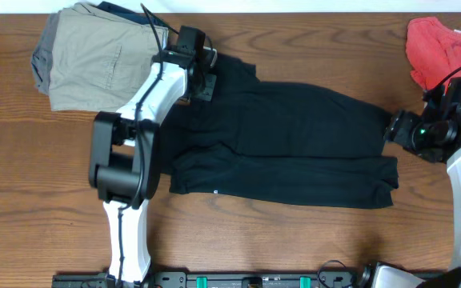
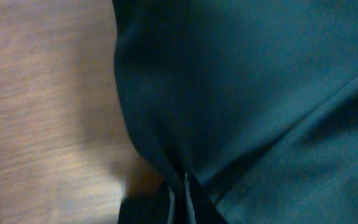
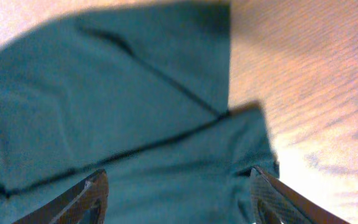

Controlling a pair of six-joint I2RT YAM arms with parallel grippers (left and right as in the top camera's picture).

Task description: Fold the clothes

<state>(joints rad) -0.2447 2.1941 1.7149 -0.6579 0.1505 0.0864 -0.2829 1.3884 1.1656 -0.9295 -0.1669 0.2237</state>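
The clothes (image 1: pixel 294 136), a black trouser-like garment, lie flat across the table with the legs pointing right and a small white logo (image 1: pixel 217 192) near the front edge. My left gripper (image 1: pixel 202 76) is at the garment's far left corner. In the left wrist view it (image 2: pixel 182 193) is shut, with a fold of the dark fabric (image 2: pixel 260 93) pinched between its fingers. My right gripper (image 1: pixel 392 126) hovers at the leg ends. In the right wrist view it (image 3: pixel 179 174) stands open, its fingers well above the cloth (image 3: pixel 104 93).
A khaki-beige folded garment (image 1: pixel 94 56) lies at the back left, just beside my left gripper. A coral-red top (image 1: pixel 446 48) sits at the back right corner behind the right arm. Bare wooden table (image 1: pixel 22 200) shows at the front left.
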